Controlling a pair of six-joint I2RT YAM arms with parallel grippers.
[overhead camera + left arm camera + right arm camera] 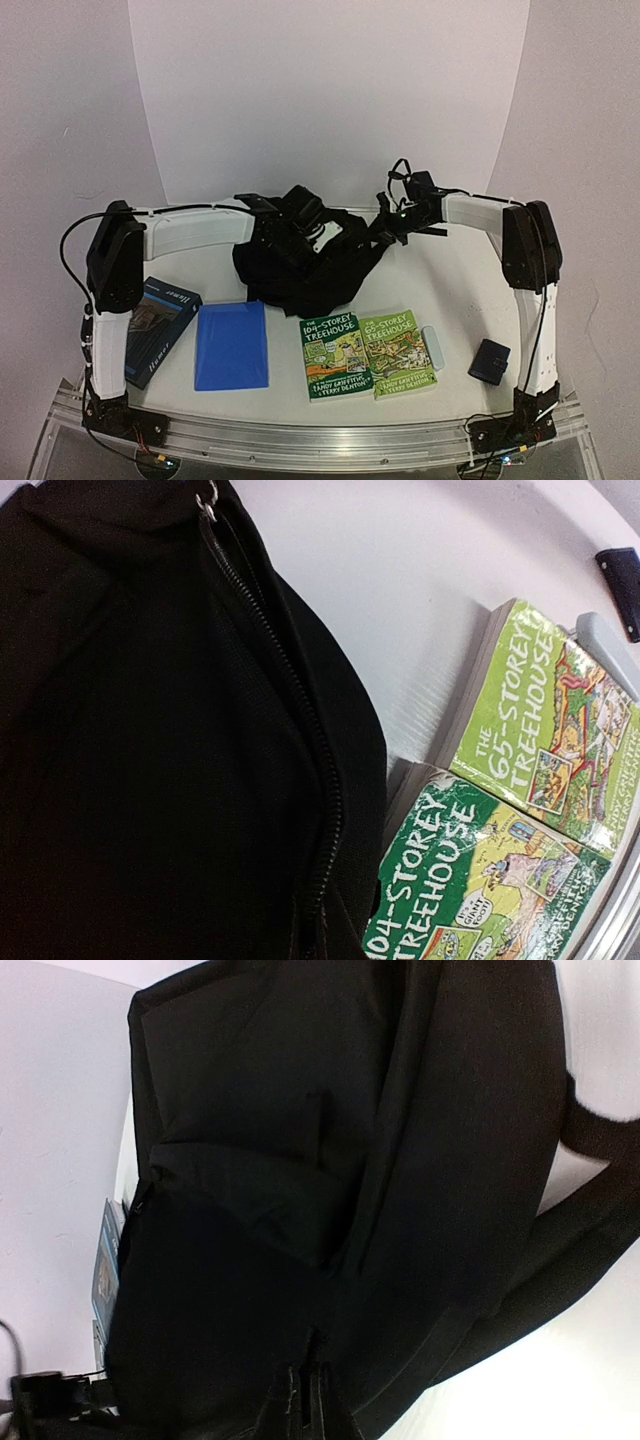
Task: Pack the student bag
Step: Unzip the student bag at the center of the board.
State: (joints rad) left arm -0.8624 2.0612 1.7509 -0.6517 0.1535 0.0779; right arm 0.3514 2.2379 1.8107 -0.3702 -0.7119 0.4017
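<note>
White table (450,290); both arms reach inward over student bag (300,265); jaws closed, grip unclear.

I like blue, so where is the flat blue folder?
In the top view, the blue folder lies left of centre, between the dark Homer book and the 104-Storey Treehouse book.

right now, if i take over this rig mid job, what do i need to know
Left fingers: shut at the top of the student bag; what they pinch is hidden.
Right fingers: shut, apparently on the bag's right edge.
Bag: bunched at the back centre of the table; its zip looks closed.
In front of it: dark book, blue folder, 104-Storey book, 65-Storey book, pale case, small pouch.
Done: nothing packed.
Left: open the bag, load everything.
</note>
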